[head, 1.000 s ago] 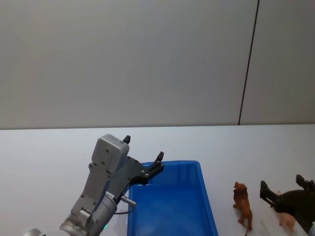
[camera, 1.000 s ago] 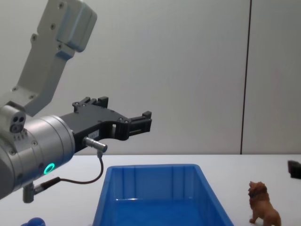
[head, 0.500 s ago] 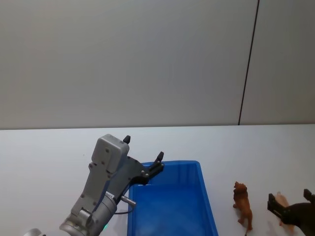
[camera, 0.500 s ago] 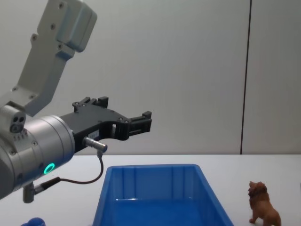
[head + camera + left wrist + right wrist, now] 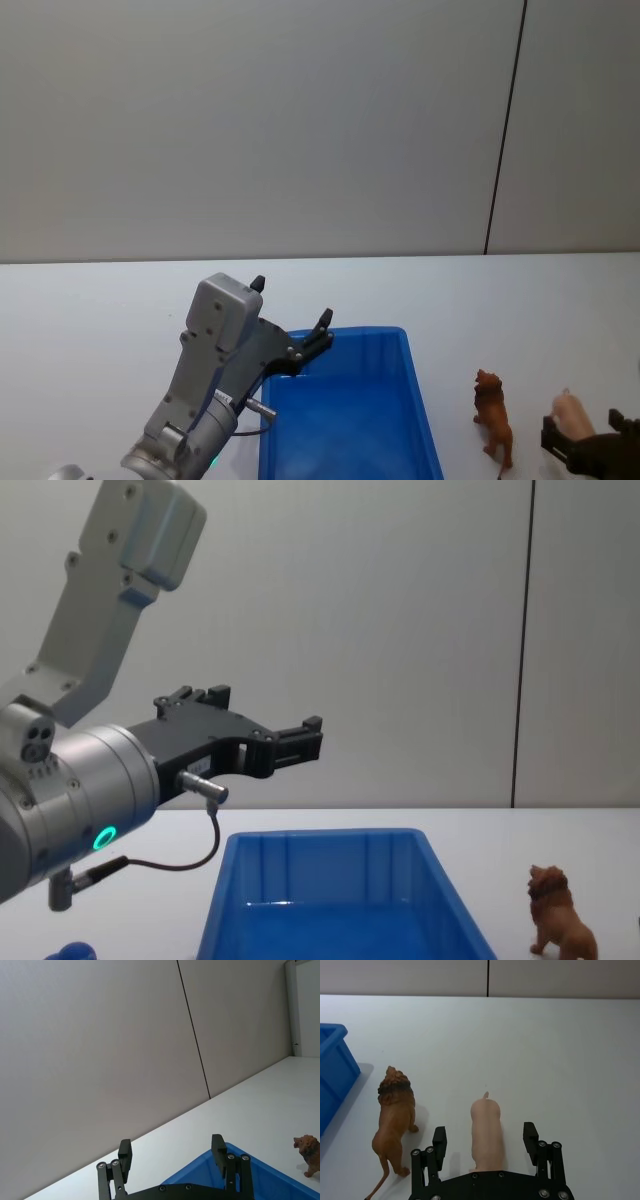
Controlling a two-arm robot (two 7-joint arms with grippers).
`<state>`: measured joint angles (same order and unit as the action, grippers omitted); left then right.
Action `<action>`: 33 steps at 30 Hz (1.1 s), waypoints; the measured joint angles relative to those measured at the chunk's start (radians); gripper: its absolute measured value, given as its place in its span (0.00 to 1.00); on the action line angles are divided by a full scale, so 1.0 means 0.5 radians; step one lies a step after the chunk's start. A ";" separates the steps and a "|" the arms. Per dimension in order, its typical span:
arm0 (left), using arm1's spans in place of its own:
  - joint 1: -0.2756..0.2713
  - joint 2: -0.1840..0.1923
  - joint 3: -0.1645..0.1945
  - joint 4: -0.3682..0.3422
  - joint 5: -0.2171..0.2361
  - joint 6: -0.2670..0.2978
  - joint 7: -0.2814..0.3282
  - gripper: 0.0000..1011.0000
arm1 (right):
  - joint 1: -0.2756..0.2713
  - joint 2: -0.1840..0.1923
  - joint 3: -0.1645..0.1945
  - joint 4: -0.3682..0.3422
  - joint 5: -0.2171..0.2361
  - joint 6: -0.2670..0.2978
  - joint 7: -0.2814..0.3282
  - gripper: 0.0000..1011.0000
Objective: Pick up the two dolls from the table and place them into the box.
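The brown lion doll [image 5: 493, 415] stands on the white table [image 5: 90, 320] just right of the blue box [image 5: 420, 400]. The pale pink pig doll [image 5: 570, 411] lies a little farther right. My right gripper [image 5: 583, 432] is open at the table's near right. In the right wrist view its fingers straddle the pig [image 5: 486, 1130], apart from it, with the lion [image 5: 395, 1120] beside it and the box corner [image 5: 332, 1067] beyond. My left gripper [image 5: 292, 302] hovers open and empty over the box's far left corner. It also shows from the chest [image 5: 290, 742].
The box [image 5: 320, 838] holds nothing that I can see. A grey wall with a dark vertical seam [image 5: 505, 130] backs the table. A small blue object [image 5: 75, 950] pokes in at the chest view's lower left. White tabletop stretches left of the box and behind it.
My right gripper has drawn back toward me and lower in the head view, uncovering the pig. It has left the chest view. The left arm and both dolls have not moved.
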<state>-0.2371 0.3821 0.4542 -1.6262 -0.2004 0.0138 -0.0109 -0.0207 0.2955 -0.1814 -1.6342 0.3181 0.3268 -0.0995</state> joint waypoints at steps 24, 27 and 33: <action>0.000 0.000 0.000 0.000 0.000 0.000 0.000 0.99 | 0.027 -0.043 -0.004 0.060 0.006 0.030 0.047 0.36; 0.000 0.000 0.000 0.000 0.000 0.000 0.000 0.99 | 0.022 -0.044 -0.008 0.028 -0.027 0.008 0.047 0.36; 0.000 0.000 0.000 0.000 0.000 0.000 0.000 0.99 | 0.015 -0.045 -0.015 -0.038 -0.082 -0.033 0.055 0.36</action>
<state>-0.2371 0.3821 0.4542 -1.6262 -0.2004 0.0138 -0.0109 -0.0130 0.2729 -0.1889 -1.6533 0.2769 0.3104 -0.0719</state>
